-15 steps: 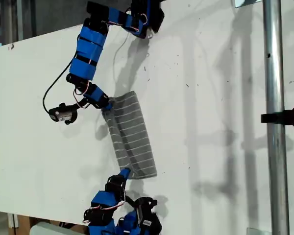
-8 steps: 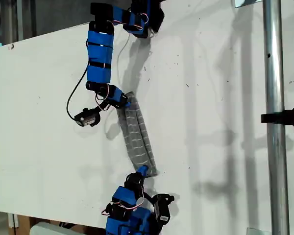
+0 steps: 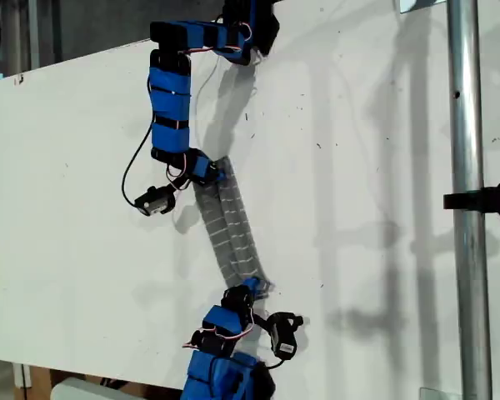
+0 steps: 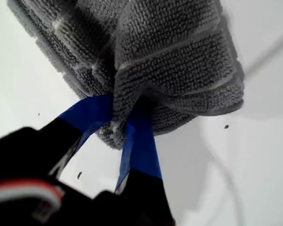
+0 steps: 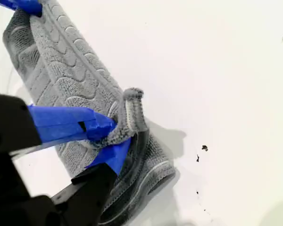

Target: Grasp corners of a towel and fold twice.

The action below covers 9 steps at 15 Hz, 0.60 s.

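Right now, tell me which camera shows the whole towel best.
The exterior view: it alone shows the towel end to end, bunched into a narrow strip between both grippers on the white table. The first wrist view shows only one pinched end. The second wrist view shows its pinched end and much of the strip.

overhead exterior (wrists close on towel (image 3: 232, 233))

A white table (image 3: 358, 167) carries everything, its top flecked with small dark specks. On it lies the towel (image 3: 229, 225), bunched into a narrow grey strip with white stripes, stretched between the two sets of jaws, each end pinched and lifted slightly off the surface.
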### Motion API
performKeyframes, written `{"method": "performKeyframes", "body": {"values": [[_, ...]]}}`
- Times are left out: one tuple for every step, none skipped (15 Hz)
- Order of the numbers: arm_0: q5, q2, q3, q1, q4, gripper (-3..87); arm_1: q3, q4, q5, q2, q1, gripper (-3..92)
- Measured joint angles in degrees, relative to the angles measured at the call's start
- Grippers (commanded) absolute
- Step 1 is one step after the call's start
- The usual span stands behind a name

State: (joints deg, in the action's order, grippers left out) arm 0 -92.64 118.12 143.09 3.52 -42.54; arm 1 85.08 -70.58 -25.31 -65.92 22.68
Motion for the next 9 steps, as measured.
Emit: {"method": "performKeyframes", "body": {"values": [[-0.18, -0.62, 0.09, 0.00, 0.00, 17.8, 0.00, 0.09, 0.18, 0.09, 0.97, 4.1], [-0.18, -1.23, 0.09, 0.09, -0.53, 24.7, 0.00, -0.18, 0.18, 0.09, 2.02, 14.0], [-0.09, -1.32, -0.26, 0.09, -0.97, 27.8, 0.00, -0.88, 0.18, 0.09, 2.99, 22.5], [-0.53, -1.32, -1.93, 0.35, -2.20, 27.5, 0.00, -2.02, 0.18, -0.18, 3.60, 26.0], [-1.58, -1.32, -3.69, 0.62, -5.71, 27.5, 0.09, -3.52, 0.18, -1.05, 4.39, 27.2], [-3.34, -1.41, -5.98, 0.44, -10.99, 26.5, 0.18, -5.45, 0.18, -2.29, 5.10, 27.5], [-5.10, -1.67, -8.26, 0.26, -16.70, 25.8, 0.18, -6.77, 0.18, -4.31, 6.06, 27.7], [-6.42, -1.67, -10.37, 0.35, -21.97, 25.0, 0.26, -7.73, 0.18, -7.21, 7.38, 27.9], [-7.65, -1.67, -12.66, 0.35, -26.98, 20.9, 0.26, -9.58, 0.26, -11.07, 9.14, 27.8]]}}
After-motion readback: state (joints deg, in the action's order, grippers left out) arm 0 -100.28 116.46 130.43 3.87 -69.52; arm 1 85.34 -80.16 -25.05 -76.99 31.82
